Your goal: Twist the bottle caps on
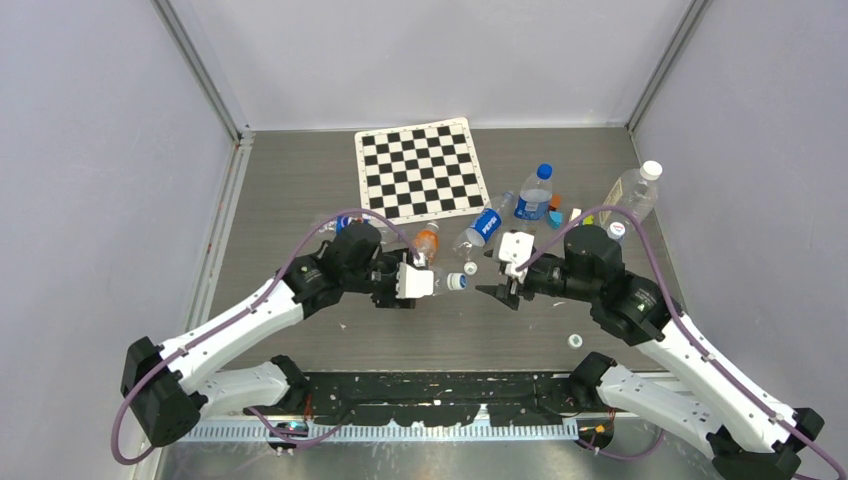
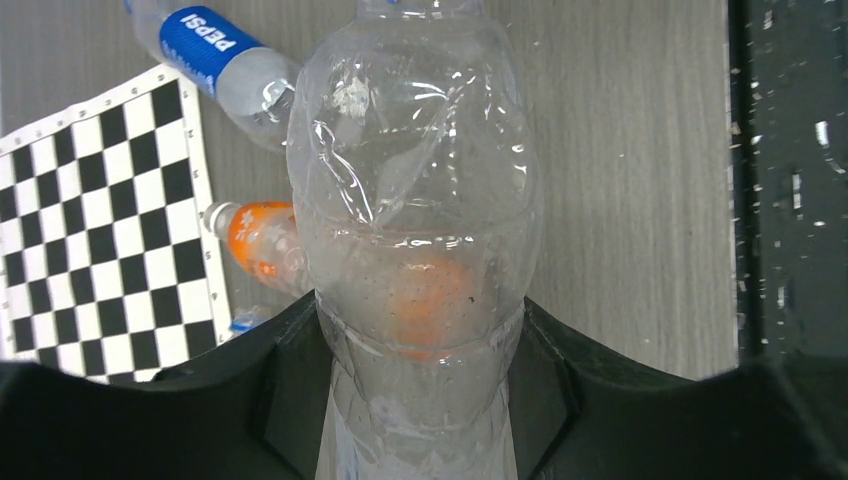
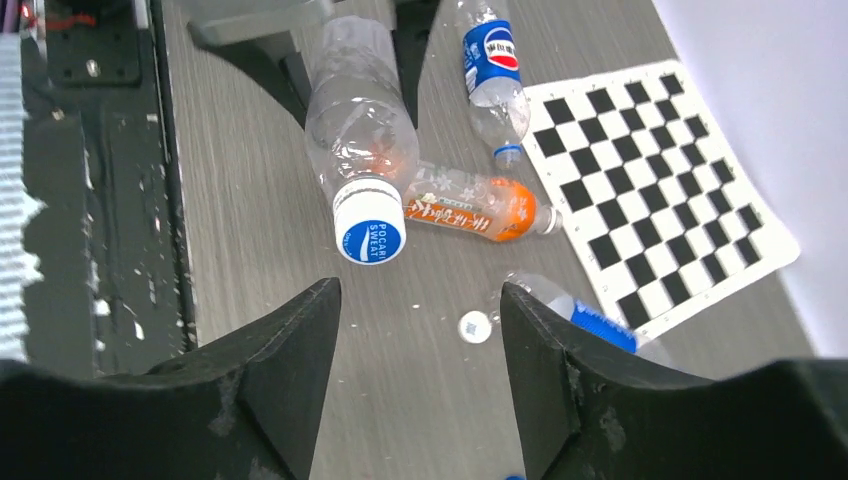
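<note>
Right wrist view: blue-faced cap (image 3: 369, 228) sits on the clear bottle (image 3: 355, 120), which the left gripper (image 2: 420, 350) clamps mid-body. Just short hangs the right gripper (image 3: 420, 300), jaws apart, empty. Light, stiff cap, I reckon: pinch across its rim; thin bottle may crumple.

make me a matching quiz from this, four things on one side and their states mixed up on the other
Column A
1. clear Pocari-capped bottle
2. orange bottle
3. loose white cap
4. right tool

Column B
a. open, holding nothing
b. lying flat beside the checkerboard
c. gripped in the left tool
d. on its own on the bare table

Pairs: 1-c, 2-b, 3-d, 4-a
</note>
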Tool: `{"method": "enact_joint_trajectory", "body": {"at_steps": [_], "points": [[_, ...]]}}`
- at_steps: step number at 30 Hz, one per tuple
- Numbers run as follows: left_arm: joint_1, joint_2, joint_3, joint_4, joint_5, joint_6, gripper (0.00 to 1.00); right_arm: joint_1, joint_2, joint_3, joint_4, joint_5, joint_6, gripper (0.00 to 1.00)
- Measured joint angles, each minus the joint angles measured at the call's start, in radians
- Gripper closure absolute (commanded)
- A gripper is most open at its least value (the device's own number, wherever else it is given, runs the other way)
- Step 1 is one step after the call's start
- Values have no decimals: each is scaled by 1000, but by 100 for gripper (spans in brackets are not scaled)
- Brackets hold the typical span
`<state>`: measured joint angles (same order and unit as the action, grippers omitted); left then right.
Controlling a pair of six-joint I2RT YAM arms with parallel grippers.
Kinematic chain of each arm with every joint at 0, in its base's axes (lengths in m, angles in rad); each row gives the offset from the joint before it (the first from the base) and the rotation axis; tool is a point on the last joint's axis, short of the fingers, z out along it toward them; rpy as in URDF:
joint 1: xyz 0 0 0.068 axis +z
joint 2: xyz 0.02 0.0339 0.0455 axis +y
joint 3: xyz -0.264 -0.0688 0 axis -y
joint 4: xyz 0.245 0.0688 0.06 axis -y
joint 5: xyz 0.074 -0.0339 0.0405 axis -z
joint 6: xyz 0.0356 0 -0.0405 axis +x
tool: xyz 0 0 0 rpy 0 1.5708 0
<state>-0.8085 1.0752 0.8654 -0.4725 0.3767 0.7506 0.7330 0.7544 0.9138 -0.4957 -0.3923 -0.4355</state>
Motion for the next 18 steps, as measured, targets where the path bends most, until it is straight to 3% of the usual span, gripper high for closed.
{"method": "enact_joint_trajectory", "body": {"at_steps": [7, 18], "points": [[25, 43, 27, -18, 138, -50, 86, 0, 32, 0, -57, -108, -227, 39], [25, 77, 43, -24, 230, -89, 87, 22, 71, 0, -66, -171, -293, 45]]}}
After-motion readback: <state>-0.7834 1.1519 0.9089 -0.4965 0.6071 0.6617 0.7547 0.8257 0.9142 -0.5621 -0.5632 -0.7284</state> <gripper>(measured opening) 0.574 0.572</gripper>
